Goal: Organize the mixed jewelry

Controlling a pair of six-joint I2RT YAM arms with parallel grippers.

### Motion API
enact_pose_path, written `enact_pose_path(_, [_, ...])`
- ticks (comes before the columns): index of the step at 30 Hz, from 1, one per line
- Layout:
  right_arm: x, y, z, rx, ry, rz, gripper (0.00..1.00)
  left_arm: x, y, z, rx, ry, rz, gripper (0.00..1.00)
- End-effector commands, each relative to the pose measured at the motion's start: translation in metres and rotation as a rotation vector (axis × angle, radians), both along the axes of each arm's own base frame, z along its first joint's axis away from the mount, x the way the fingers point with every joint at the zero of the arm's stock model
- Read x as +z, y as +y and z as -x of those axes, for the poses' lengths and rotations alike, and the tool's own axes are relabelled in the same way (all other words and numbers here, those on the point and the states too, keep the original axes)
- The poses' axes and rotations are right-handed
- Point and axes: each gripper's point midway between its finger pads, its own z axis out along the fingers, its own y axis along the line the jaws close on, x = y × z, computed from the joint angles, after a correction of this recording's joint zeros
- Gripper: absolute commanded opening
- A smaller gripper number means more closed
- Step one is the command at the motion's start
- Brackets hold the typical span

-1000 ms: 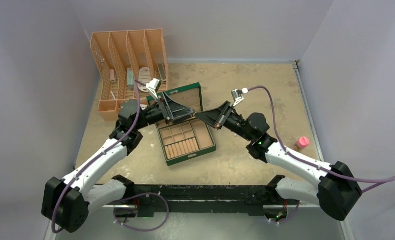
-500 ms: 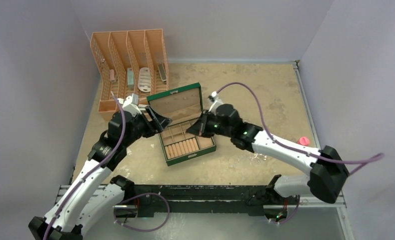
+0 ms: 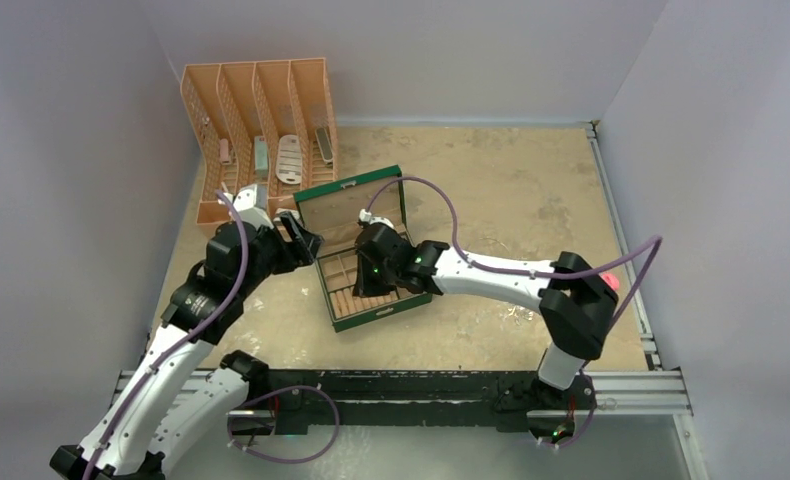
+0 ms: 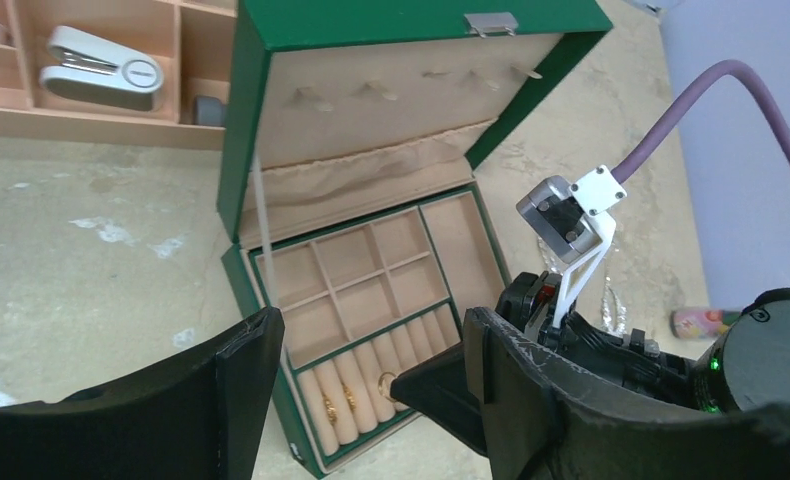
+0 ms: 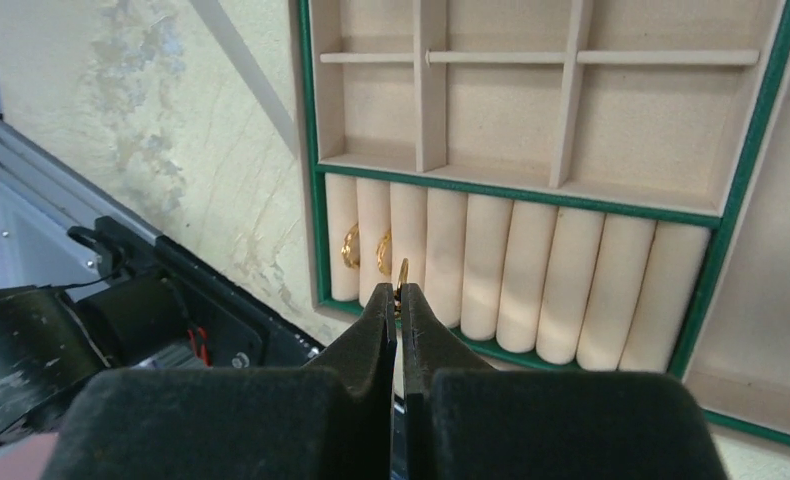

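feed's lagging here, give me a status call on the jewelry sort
Right gripper shut on gold ring, over green box ring rolls. Left gripper open, beside the box. Two rings already seated. Nothing in the way.

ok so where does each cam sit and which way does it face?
Top external: above and behind the bases, looking down at the table; both arms show.
Left wrist: on the left arm, facing the open green box; left gripper open, right gripper beyond.
Right wrist: looks down on the ring rolls; own fingers shut on a gold ring.
Shared: all show the box.
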Motion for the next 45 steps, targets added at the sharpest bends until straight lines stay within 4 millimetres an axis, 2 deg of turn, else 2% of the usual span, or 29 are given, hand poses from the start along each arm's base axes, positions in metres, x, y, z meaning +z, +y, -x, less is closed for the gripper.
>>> enact_pose_path(1, [0.007,0.003,-0.009,0.011,-0.040,0.051,0.00,0.016,0.024,-0.002,0.096,-0.062,-0.057,0.66])
enact_pose_path(5, [0.001,0.009,-0.006,0.054,-0.028,0.065,0.00,0.017,0.034,0.001,0.138,-0.077,-0.069,0.66])
enact_pose_path(16, [-0.020,0.016,-0.001,0.105,-0.013,0.100,0.00,0.014,0.033,0.000,0.133,-0.065,-0.070,0.66])
enact_pose_path(25, [-0.032,0.013,-0.006,0.095,-0.057,0.179,0.00,0.011,0.028,0.000,0.111,-0.054,-0.067,0.66])
enact_pose_path(31, [-0.045,0.012,-0.001,0.102,-0.047,0.234,0.00,0.009,0.028,-0.001,0.112,-0.050,-0.068,0.65])
enact_pose_path(38, [-0.041,0.009,0.004,0.104,-0.033,0.232,0.00,0.009,0.028,-0.001,0.109,-0.049,-0.069,0.65])
enact_pose_path(45, [-0.021,0.011,0.008,0.132,-0.054,0.176,0.00,0.009,0.027,-0.001,0.105,-0.047,-0.068,0.65])
